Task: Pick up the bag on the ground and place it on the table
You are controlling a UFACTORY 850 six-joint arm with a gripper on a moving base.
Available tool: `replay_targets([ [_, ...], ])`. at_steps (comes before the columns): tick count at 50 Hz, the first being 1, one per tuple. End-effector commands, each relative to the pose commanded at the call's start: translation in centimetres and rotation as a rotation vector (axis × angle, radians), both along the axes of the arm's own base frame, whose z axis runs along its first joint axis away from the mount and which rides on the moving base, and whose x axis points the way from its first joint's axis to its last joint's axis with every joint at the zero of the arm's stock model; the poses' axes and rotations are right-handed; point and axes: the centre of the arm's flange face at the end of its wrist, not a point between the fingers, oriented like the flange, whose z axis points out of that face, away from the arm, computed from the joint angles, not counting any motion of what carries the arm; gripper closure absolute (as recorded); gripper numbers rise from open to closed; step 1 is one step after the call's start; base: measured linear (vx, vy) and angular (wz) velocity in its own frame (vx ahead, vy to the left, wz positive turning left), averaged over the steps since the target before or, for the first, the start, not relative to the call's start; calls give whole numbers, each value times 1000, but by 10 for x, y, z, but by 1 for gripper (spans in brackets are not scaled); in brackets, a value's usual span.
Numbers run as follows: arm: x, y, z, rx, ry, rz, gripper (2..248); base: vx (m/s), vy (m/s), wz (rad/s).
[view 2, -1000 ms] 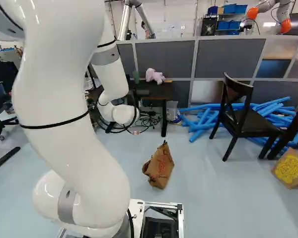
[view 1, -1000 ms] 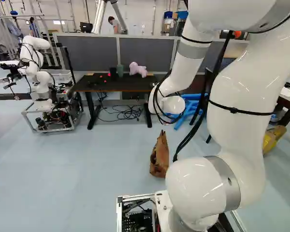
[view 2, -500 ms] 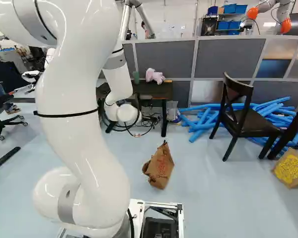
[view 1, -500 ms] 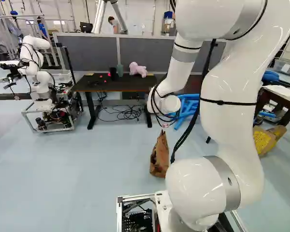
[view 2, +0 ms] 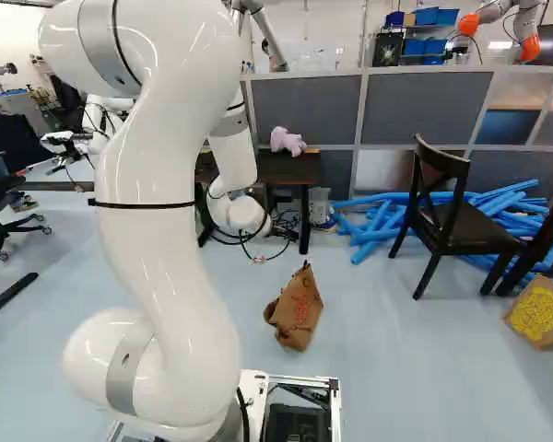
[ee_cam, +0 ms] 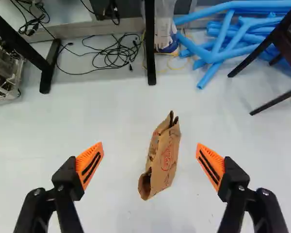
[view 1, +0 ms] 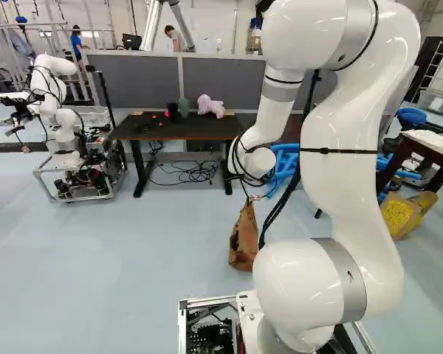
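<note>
Beyond the wrist, our tool (ee_cam: 150,158) has its fingers (ee_cam: 89,164) wide apart, with a gap between the orange pads (ee_cam: 212,166) and nothing gripped. Neither pad touches the bag (ee_cam: 165,160), which shows between and ahead of them in the wrist view.

Bag: brown paper, rumpled, on the floor (ee_cam: 111,206) ahead of the base. It appears to lean; we cannot tell how firmly it stands. Its long side runs roughly away from us between the pads, so we judge the alignment fair for a squeeze across its narrow width.

Farther out, we see table legs (ee_cam: 150,43) and loose cables (ee_cam: 114,56) under the tabletop (view 1: 199,131), which carries a pink toy (view 1: 210,105) and two cups (view 1: 178,110). We take this to be the goal. Blue tubes (view 2: 387,221) and a chair (view 2: 447,207) lie beyond the bag, to one side.

Progress: early; we rate the step in hand as the approach. Done, as far as we can see: tool open and facing the bag. Left: reach down around it, close, lift, carry to the tabletop, lower, release. None of these is accomplished.

Cautions: thin paper may crumple or slide if we nudge it with one finger; we should centre before closing, and lift enough to clear the tabletop edge.
</note>
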Motion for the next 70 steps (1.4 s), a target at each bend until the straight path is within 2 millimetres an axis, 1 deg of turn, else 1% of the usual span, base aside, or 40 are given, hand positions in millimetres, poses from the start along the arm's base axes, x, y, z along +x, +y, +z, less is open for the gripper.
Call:
replay_targets([
  [17,5,-16,-26,18,94,-60,3,0,0,0],
  [31,15,-26,-47,34,164,-95,3,0,0,0],
  [70,48,-38,-110,82,335,-157,3,0,0,0],
])
